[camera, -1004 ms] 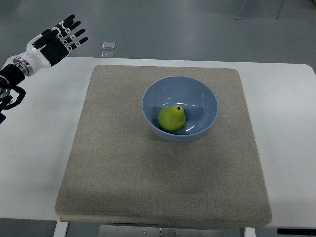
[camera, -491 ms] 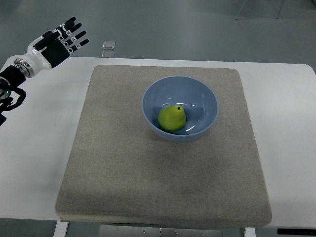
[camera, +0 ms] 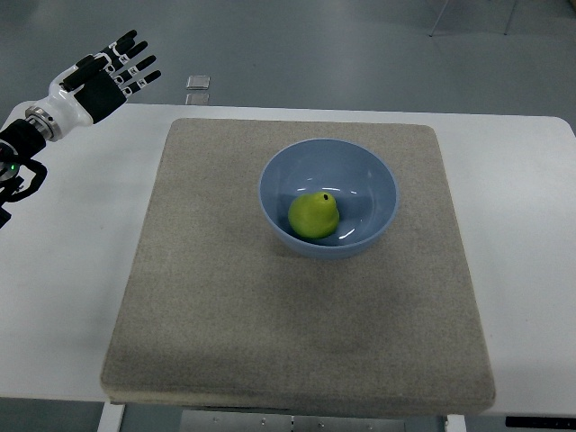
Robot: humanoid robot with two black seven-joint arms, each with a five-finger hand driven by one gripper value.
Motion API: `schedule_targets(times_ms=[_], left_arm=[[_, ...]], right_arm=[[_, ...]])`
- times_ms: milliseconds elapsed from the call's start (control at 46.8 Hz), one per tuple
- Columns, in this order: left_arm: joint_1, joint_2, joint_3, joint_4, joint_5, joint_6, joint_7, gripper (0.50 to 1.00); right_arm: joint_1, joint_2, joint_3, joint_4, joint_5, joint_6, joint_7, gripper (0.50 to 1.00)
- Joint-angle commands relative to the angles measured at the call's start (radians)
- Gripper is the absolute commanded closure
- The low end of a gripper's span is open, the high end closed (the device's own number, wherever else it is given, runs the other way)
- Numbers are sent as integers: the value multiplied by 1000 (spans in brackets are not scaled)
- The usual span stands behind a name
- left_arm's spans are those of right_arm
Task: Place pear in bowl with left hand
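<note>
The fingers (camera: 135, 63) of the robot's black-and-white left hand (camera: 101, 79) are spreading loose and straight, grasping nothing, though they are lying at the far end of the scene; reading from the near edge outward, the order is as follows. The flat, square, coarse grey-beige mat (camera: 297, 360) is covering most of the white table (camera: 63, 297), its near half lying bare. Further in, the round, smooth, pale blue bowl (camera: 369, 175) is sitting on the mat, a little right of its middle and toward its far edge. The yellow-green pear (camera: 313, 215) is resting inside the bowl, on the near-left part of its floor, stem end pointing up and slightly away. Judged from this, the placing is already looking complete.

As for handling, the pear is appearing firm and moderately light, with a waxy, rounded skin that is likely being slippery under hard fingertips and bruising if squeezed hard. The best hold is probably being around its broad lower belly, fingers opposing the thumb, rather than the narrowing neck. The bowl's slick inner wall is likely letting the fruit roll if nudged.

Farthest off, beyond the table's far-left corner, the left hand is hovering well apart from bowl and pear. The right arm is not showing
</note>
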Motion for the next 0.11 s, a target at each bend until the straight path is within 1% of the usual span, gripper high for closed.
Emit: schedule_targets(times_ms=[0, 85], left_arm=[[0, 0, 0, 0, 0, 0, 0, 506], [0, 0, 0, 0, 0, 0, 0, 506]], right_arm=[[0, 0, 1, 0, 2, -1, 0, 576], [0, 0, -6, 0, -1, -6, -1, 576]])
